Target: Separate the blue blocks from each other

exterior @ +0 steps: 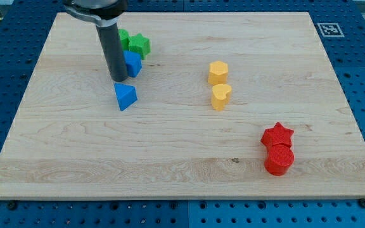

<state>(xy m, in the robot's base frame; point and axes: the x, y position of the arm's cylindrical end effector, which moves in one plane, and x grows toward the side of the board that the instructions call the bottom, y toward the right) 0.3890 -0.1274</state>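
Pretty roomy worktop [75, 158] overall. The crowded bit is the view's top left: my tip [119, 79] sits tight between the blue block [132, 64] on its right and the blue triangle [125, 96] just below it. Two green blocks, the star [139, 45] and another [124, 39], I think partly hidden behind the rod, close off the top. The yellow pair [218, 83] and red pair [278, 149] stand well apart, with wide lanes between.
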